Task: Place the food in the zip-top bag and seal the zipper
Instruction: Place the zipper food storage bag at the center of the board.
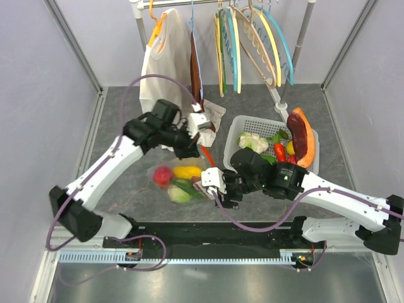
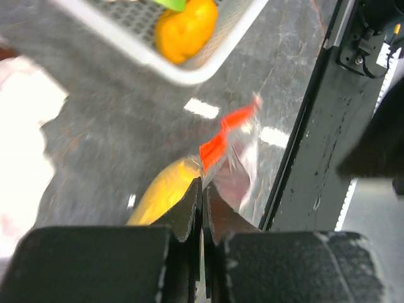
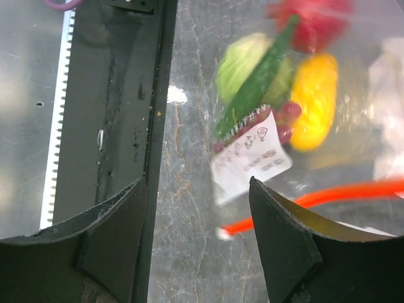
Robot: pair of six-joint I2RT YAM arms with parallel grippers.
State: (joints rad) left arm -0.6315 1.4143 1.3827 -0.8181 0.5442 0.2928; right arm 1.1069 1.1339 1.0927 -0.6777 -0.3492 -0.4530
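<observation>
The clear zip-top bag hangs in the air from my left gripper in front of the arms with food inside: a red round piece, a yellow oblong one and green ones. Its orange-red zipper rises at the bag's right end. My left gripper is shut on the bag's edge just below the zipper, lifting it. My right gripper hovers open beside the bag's near corner, nothing between its fingers. Ahead of it I see the zipper, a white label and the food.
A white slotted basket at the right holds more toy food, including a large orange-and-maroon piece. A clothes rail with coloured hangers and a white garment stands at the back. The black base rail runs along the near edge.
</observation>
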